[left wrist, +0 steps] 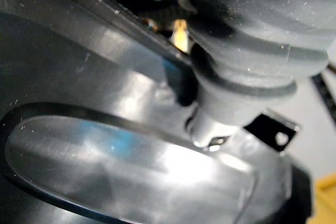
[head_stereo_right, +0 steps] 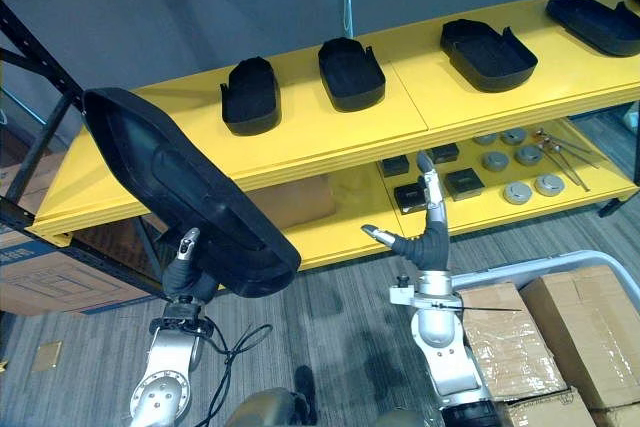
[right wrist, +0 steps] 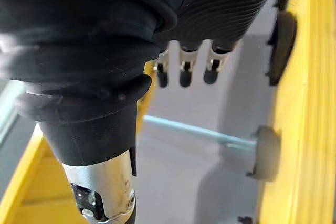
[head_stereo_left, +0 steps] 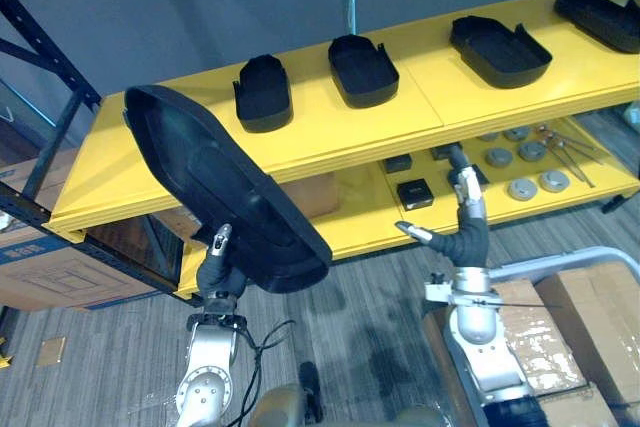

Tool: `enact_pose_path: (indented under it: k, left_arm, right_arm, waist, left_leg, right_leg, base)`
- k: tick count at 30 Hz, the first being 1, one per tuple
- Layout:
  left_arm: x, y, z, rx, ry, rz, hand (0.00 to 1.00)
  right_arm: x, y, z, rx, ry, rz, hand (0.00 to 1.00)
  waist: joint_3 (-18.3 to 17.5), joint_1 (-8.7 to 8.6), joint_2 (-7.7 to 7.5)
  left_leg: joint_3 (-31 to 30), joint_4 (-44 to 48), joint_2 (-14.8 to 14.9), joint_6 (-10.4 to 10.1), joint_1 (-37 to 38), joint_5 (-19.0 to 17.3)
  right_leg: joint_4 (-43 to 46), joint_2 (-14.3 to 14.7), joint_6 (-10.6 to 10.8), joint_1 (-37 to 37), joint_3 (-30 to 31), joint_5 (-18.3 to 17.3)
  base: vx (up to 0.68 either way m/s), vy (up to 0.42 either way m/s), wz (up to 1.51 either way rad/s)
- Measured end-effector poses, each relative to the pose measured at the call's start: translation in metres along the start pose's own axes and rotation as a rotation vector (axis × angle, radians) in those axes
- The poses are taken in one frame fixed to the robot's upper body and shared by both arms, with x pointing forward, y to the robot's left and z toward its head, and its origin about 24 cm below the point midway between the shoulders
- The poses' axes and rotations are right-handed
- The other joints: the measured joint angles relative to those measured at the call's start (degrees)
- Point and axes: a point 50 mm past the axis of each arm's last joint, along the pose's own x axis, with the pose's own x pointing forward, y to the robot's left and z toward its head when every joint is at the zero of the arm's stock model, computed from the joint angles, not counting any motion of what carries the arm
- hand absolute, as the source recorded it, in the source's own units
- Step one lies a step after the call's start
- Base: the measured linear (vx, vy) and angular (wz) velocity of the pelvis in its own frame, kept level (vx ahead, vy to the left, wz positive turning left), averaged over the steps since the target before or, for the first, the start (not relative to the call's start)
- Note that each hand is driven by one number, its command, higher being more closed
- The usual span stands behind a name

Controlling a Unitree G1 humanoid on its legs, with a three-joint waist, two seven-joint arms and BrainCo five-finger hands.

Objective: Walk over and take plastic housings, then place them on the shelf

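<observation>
A large black plastic housing (head_stereo_left: 220, 187) is held up, tilted, in front of the left end of the yellow shelf (head_stereo_left: 340, 132). My left hand (head_stereo_left: 222, 259) grips its lower rim, with the thumb over the edge. Its glossy inner face (left wrist: 105, 156) shows close up in the left wrist view. Several smaller black housings (head_stereo_left: 263, 92) (head_stereo_left: 362, 69) (head_stereo_left: 498, 49) lie in a row on the shelf's top board. My right hand (head_stereo_left: 465, 215) stands upright before the lower board, fingers (right wrist: 181, 74) straight, thumb spread, holding nothing.
The lower yellow board (head_stereo_left: 370, 222) carries small black boxes (head_stereo_left: 414, 192), grey discs (head_stereo_left: 522, 188) and thin tools (head_stereo_left: 570, 157). A dark rack upright (head_stereo_left: 50, 137) stands at the left. Cardboard boxes sit in a pale-rimmed bin at the right and on the floor at the left (head_stereo_left: 55, 267).
</observation>
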Motion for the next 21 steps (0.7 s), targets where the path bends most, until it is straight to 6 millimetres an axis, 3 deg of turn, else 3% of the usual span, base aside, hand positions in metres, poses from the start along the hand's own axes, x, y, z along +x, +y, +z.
enact_pose_path:
  k: [7,9,14,17,19,21]
  left_arm:
    - [-0.002,-0.006,0.003,-0.010,-0.012,-0.017,1.00]
    - [-0.002,-0.005,0.004,-0.009,-0.018,-0.015,1.00]
    - [-0.001,-0.007,0.003,-0.003,-0.011,-0.022,1.00]
    - [0.000,-0.008,-0.001,0.027,0.031,-0.020,1.00]
    - [0.001,-0.007,-0.001,0.051,0.047,-0.005,1.00]
    - [0.003,-0.010,-0.001,0.053,0.045,-0.013,1.00]
  right_arm:
    - [-0.007,0.003,0.003,0.020,-0.025,0.016,0.00]
    - [-0.006,0.003,0.002,0.020,-0.023,0.013,0.00]
    - [-0.008,0.003,-0.004,0.031,0.012,-0.036,0.00]
    - [-0.012,0.001,-0.006,0.032,0.034,-0.086,0.00]
    - [-0.013,0.003,-0.006,0.040,0.044,-0.103,0.00]
    - [-0.014,0.007,-0.005,0.061,0.053,-0.117,0.00]
  waist:
    - [0.18,-0.41,0.87]
    - [0.64,0.34,1.18]
    - [1.06,0.69,0.68]
    - [1.66,0.47,0.53]
    - [2.81,0.47,0.63]
    - [2.95,0.17,1.16]
  left_leg:
    - [-1.73,-6.59,-1.06,0.47,0.72,3.62]
    - [-2.14,-6.62,-1.08,0.24,0.50,4.61]
    - [-3.61,-3.58,-1.82,1.43,-0.27,3.73]
    - [-4.89,-2.87,-2.33,2.43,0.46,2.01]
    - [-5.77,-4.90,-1.88,2.80,3.74,1.54]
    - [-6.72,-6.66,-0.91,2.95,3.77,1.59]
  right_leg:
    - [-5.28,1.67,1.18,1.05,-0.86,1.55]
    - [-4.98,1.87,1.51,1.03,-1.70,1.84]
    - [-5.09,1.74,1.65,3.69,-3.69,2.81]
    - [2.84,0.04,-0.59,1.60,-1.30,3.97]
    - [11.62,0.32,-5.53,-2.15,4.77,6.81]
    - [9.63,4.85,-4.45,-3.72,8.84,2.31]
  base:
    - [-0.06,0.029,0.16]
    - [-0.03,-0.020,0.18]
    - [0.03,-0.003,0.22]
    - [0.01,0.054,0.19]
    - [0.01,0.053,0.07]
    - [-0.02,-0.007,0.26]
